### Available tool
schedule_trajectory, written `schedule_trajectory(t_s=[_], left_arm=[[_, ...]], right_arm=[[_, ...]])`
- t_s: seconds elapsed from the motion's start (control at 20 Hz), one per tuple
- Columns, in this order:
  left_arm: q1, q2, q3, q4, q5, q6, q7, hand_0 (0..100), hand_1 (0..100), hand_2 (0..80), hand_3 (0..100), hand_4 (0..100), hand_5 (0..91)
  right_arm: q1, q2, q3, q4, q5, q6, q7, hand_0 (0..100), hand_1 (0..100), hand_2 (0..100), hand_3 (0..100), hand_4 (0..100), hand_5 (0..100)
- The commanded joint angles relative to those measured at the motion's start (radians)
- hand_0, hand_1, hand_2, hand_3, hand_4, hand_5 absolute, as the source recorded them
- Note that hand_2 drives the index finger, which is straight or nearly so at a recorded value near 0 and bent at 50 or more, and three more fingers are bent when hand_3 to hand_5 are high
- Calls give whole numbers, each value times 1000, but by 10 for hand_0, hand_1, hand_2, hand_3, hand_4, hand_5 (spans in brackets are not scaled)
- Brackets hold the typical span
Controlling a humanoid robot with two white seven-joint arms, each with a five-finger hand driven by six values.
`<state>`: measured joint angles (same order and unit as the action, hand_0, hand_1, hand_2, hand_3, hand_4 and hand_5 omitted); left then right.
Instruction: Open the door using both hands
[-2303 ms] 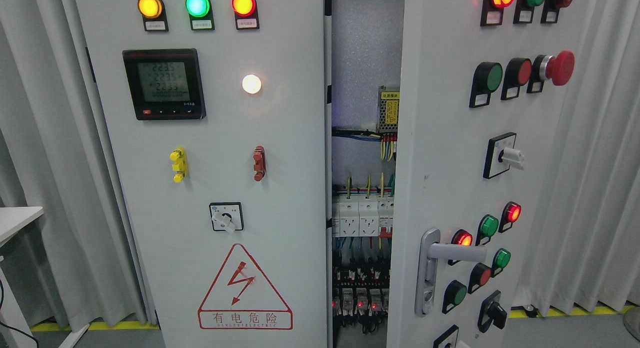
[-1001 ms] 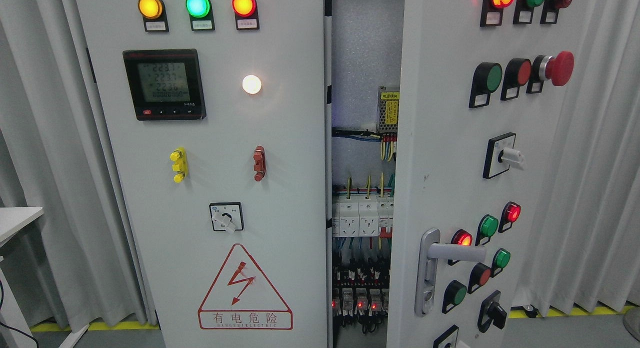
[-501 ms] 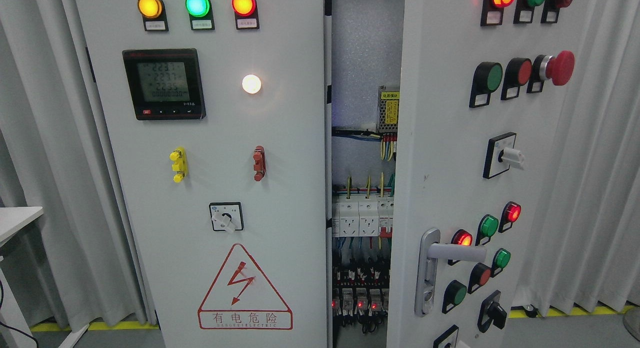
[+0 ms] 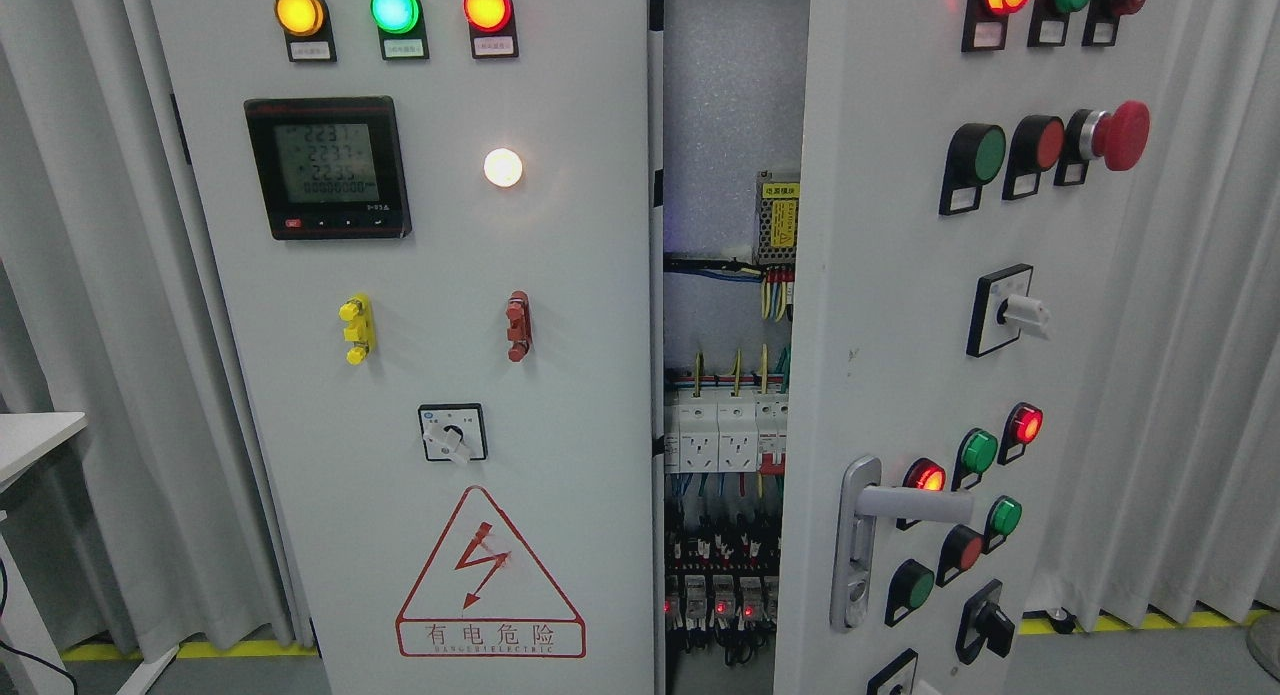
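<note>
Neither hand of the robot shows in the head view, so the state of its fingers cannot be told. The right door (image 4: 900, 275) of the cabinet stands ajar, swung toward the camera, and breakers (image 4: 722, 433) show through the gap; the left door (image 4: 430, 275) looks shut. The opening seems begun but unfinished. The next move likely calls for a hand at the front of the cabinet. The warning triangle (image 4: 489, 575) reads "有电危险"; the meter (image 4: 328, 168) shows digits too small to trust.
</note>
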<state>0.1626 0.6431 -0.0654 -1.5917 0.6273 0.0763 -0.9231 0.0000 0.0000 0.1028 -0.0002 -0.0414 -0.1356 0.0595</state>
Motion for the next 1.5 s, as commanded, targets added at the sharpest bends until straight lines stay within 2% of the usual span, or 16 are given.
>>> schedule_trajectory(t_s=[0.0, 0.1, 0.25, 0.4, 0.55, 0.7, 0.8, 0.9, 1.15, 1.45], left_arm=[[-236, 161, -59, -293, 101, 207, 0, 292, 0, 29, 29, 33, 0], [-310, 165, -56, -303, 166, 284, 3, 292, 0, 29, 29, 34, 0], [-444, 184, -54, -301, 233, 336, 4, 292, 0, 29, 29, 34, 0], [-573, 181, -50, -297, 336, 442, 6, 292, 0, 29, 29, 34, 0], [-684, 178, -45, -277, 399, 485, 15, 292, 0, 29, 29, 34, 0], [-762, 152, -51, -238, 407, 528, 16, 292, 0, 29, 28, 33, 0], [-829, 94, -56, -194, 405, 543, 16, 292, 0, 29, 29, 33, 0], [-891, 69, -59, -148, 405, 572, 16, 292, 0, 29, 29, 33, 0], [-988, 9, -86, -99, 407, 602, 23, 291, 0, 29, 29, 33, 0], [-1095, -65, -230, -18, 420, 594, 26, 291, 0, 30, 28, 34, 0]], right_arm=[[-21, -3, 0, -7, 0, 1, 0, 219, 0, 0, 0, 0, 0], [-21, -3, 0, -7, 0, -1, 0, 219, 0, 0, 0, 0, 0], [-21, -3, 0, -7, 0, 1, 0, 219, 0, 0, 0, 0, 0], [-21, -3, 0, -7, 0, 1, 0, 219, 0, 0, 0, 0, 0], [-21, -3, 0, -7, 0, 1, 0, 219, 0, 0, 0, 0, 0], [-21, -3, 0, -7, 0, -1, 0, 219, 0, 0, 0, 0, 0], [-21, -3, 0, -7, 0, 1, 0, 219, 0, 0, 0, 0, 0], [-21, -3, 0, -7, 0, 1, 0, 219, 0, 0, 0, 0, 0], [-21, -2, 0, -7, 0, 1, 0, 220, 0, 0, 0, 0, 0], [-21, -3, 0, -7, 0, 1, 0, 220, 0, 0, 0, 0, 0]])
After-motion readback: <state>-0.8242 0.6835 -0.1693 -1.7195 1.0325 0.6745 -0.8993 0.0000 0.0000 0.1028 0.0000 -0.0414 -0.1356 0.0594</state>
